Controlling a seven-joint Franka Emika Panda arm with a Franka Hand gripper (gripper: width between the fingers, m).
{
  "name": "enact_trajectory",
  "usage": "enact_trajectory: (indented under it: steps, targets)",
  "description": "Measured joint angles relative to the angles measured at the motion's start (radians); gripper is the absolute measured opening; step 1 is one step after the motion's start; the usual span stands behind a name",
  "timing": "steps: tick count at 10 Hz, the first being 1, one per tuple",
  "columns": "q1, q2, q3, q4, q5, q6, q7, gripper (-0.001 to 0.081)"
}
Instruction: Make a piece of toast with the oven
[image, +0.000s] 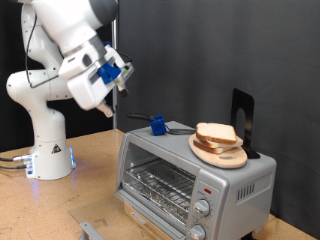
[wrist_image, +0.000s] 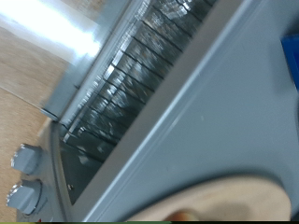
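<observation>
Piece of toast atop oven

Evenly and brightly lit in the exterior view, sharp, black backdrop behind. Soft, blurred throughout the wrist view; white glare on the oven glass door.

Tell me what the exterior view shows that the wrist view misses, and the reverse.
Only the exterior view shows the gripper raised at the upper left of the oven, the bread slices stacked on the wooden plate, and the blue tool on the oven roof. Only the wrist view shows the rack wires close up. Both show the oven, its knobs and glass door.
</observation>
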Motion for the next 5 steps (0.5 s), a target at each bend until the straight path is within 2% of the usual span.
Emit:
enact_trajectory:
  steps: [1,2,3,5]
  targets:
    - [-0.013,-0.010,0.026,0.011,-0.071,-0.001,0.023,0.0808]
    - [-0.013,-0.008,0.022,0.008,-0.047,-0.009,0.022,0.0808]
    - [-0.007,-0.008,0.019,0.010,-0.032,-0.044,-0.015,0.0808]
    - [0.032,-0.030,0.022,0.027,-0.009,-0.095,-0.138,0.0808]
